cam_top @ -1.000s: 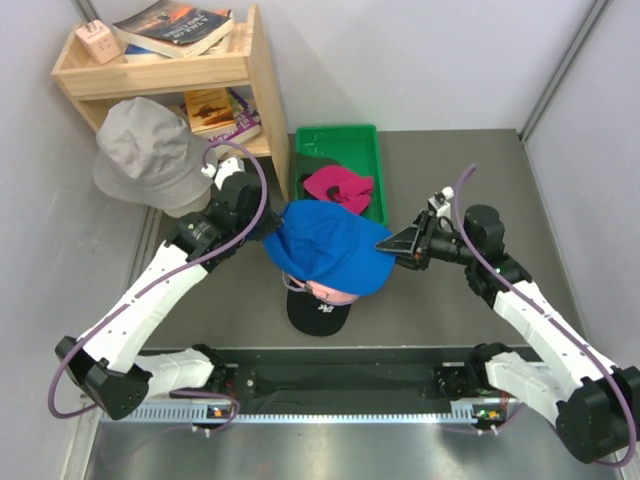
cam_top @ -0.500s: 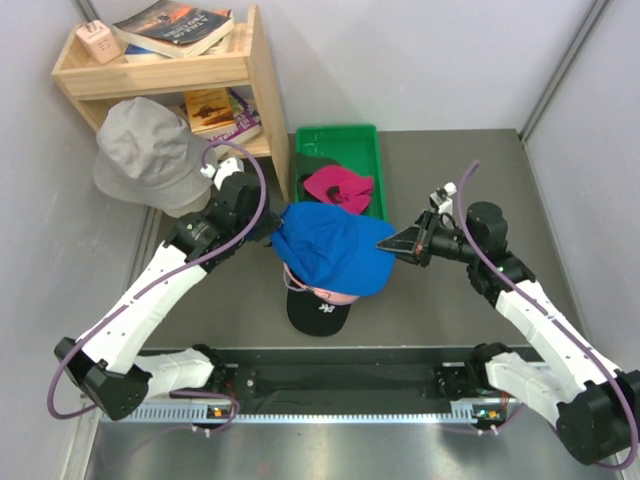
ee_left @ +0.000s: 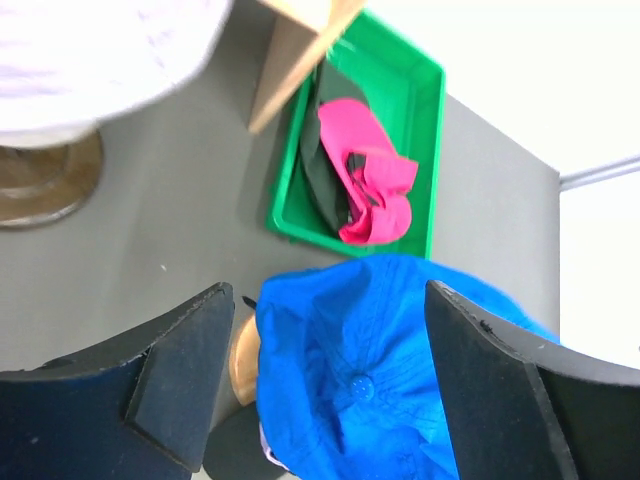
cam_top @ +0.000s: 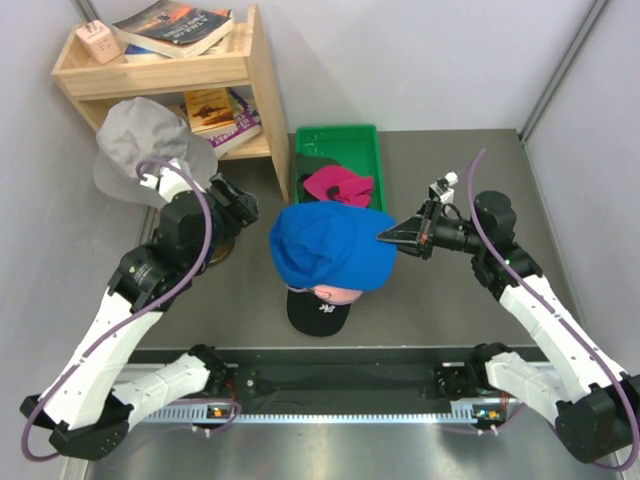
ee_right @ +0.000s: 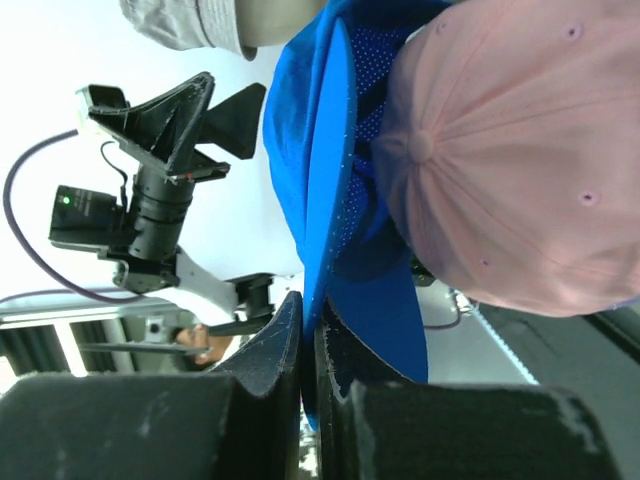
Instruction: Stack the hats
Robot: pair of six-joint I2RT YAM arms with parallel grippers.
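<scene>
1. Room: white walls around a grey table (cam_top: 430, 310). A wooden shelf (cam_top: 260, 80) holding books stands at the far left, with a grey hat (cam_top: 130, 140) beside it.
2. The blue cap (cam_top: 330, 245) tops the stack at mid-table, over the pink cap (cam_top: 338, 293) and black cap (cam_top: 318, 315). The magenta cap (cam_top: 338, 187) and dark green cap (ee_left: 322, 175) lie in the green tray (cam_top: 335, 130) behind.
3. Right end effector (cam_top: 395, 237): clenched on the blue cap's edge. Left end effector (ee_left: 330, 292): released, fingers spread wide, clear of the cap.
4. Risk: if the right arm retreats before letting go, the soft cap would drag off-centre or the stack would tip.
5. Risk: the blue cap looks skewed over the pink one, so the 2 caps yet to be added may slide.
</scene>
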